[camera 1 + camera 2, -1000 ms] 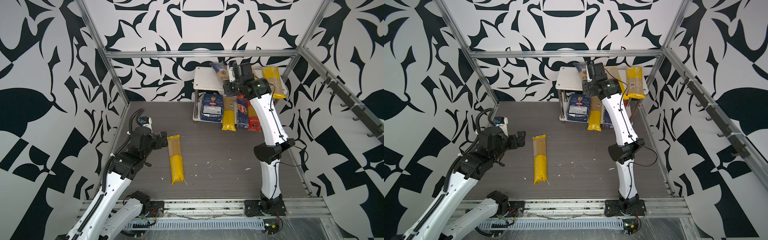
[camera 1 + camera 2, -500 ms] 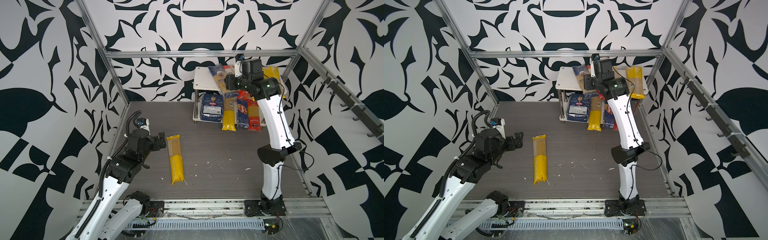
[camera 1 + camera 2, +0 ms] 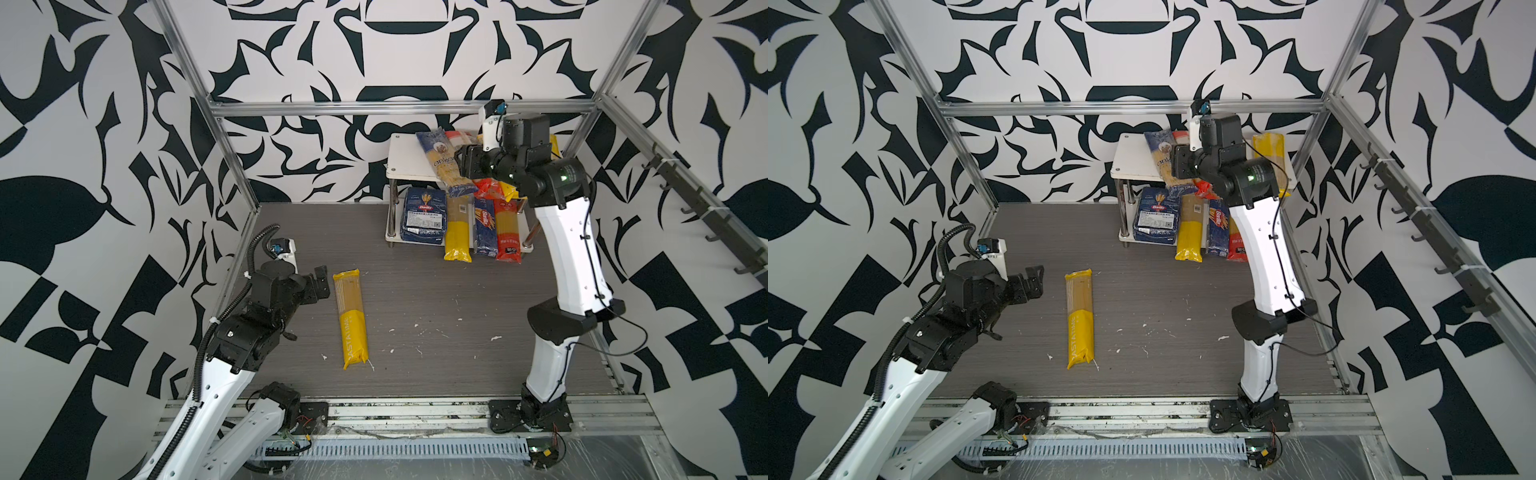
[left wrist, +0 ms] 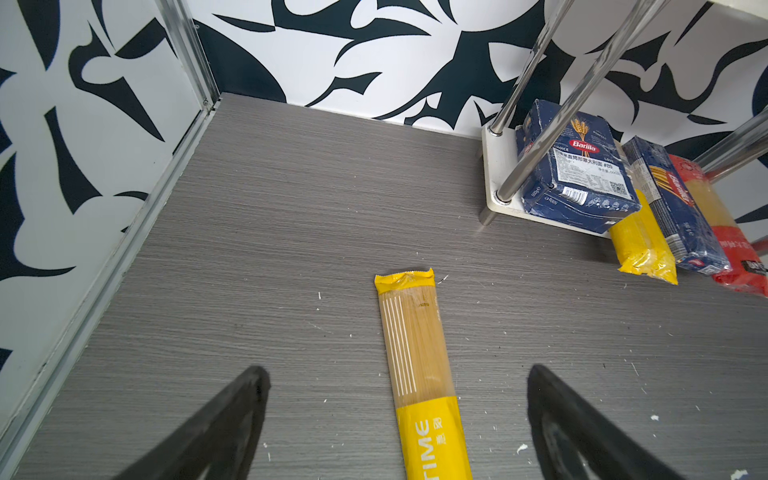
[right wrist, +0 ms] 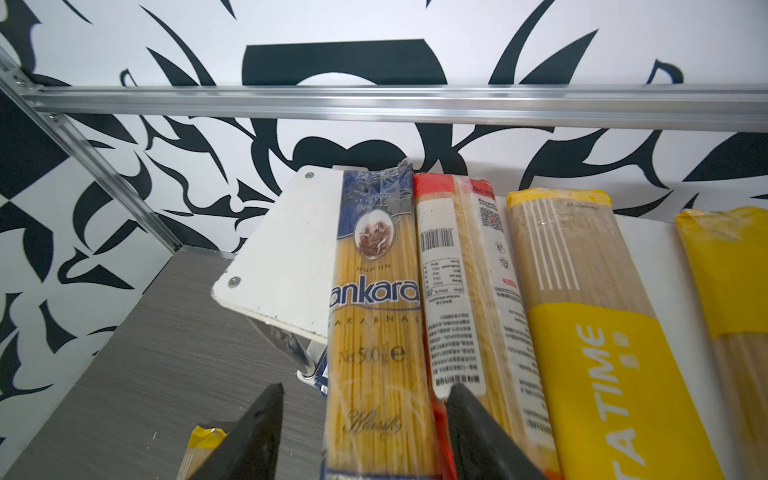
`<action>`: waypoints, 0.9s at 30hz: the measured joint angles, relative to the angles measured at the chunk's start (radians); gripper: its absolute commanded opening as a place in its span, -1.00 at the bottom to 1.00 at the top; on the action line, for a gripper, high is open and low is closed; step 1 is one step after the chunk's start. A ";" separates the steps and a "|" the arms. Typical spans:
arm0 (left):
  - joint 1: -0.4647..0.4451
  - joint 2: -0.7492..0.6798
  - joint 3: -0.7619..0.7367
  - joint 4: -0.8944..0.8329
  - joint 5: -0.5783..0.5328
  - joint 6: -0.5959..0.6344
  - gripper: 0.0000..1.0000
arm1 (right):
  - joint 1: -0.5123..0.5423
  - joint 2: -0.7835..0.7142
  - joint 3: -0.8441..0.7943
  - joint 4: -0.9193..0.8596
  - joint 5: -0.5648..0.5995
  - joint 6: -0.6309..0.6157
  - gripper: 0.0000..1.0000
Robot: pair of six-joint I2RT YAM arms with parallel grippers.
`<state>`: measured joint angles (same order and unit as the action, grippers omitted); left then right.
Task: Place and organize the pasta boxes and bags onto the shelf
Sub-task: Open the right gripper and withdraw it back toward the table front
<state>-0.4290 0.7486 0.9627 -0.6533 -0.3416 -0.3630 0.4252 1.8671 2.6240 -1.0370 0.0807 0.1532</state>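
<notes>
The shelf [image 3: 405, 160] stands at the back right. On its top board [image 5: 286, 257] the navy "ankara" bag [image 5: 376, 316] lies slanted, its near end hanging over the front edge. My right gripper [image 5: 365, 388] is open and straddles that end: one finger stands clear of the bag, the other is over the red bag [image 5: 461, 270]. Both top views show this gripper [image 3: 463, 164] at the shelf's front. A yellow PASTATIME bag [image 3: 351, 318] lies on the table. My left gripper [image 4: 397, 369] hovers open beside it [image 3: 320, 286], touching nothing.
The top board also carries two yellow bags [image 5: 582, 311] [image 5: 727, 270]. The lower board holds a wide Barilla box [image 3: 424, 214], a yellow bag [image 3: 457, 232], a narrow Barilla box [image 3: 485, 224] and a red bag [image 3: 507, 232], all but the wide box sticking out in front. Pasta crumbs dot the table.
My right gripper laid the ankara bag down on the top board, widened its jaws and rose. The left arm has barely moved.
</notes>
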 measured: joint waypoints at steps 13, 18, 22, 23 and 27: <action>0.000 -0.054 -0.082 -0.023 0.021 -0.051 0.98 | 0.166 -0.520 -0.666 0.092 0.108 0.021 0.36; 0.000 -0.055 -0.116 -0.025 0.047 -0.087 0.99 | 0.196 -0.631 -0.867 0.121 0.115 0.061 0.37; 0.000 -0.075 -0.148 -0.026 0.058 -0.121 0.98 | 0.208 -0.715 -1.055 0.152 0.109 0.100 0.40; 0.000 -0.081 -0.155 -0.026 0.059 -0.129 0.98 | 0.208 -0.732 -1.094 0.154 0.104 0.109 0.42; 0.001 -0.085 -0.176 -0.029 0.074 -0.160 0.98 | 0.212 -0.800 -1.233 0.171 0.090 0.141 0.42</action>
<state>-0.4278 0.6632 0.7864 -0.6819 -0.2672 -0.5232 0.6369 1.0668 1.3914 -0.8665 0.1711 0.2939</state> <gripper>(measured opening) 0.992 0.709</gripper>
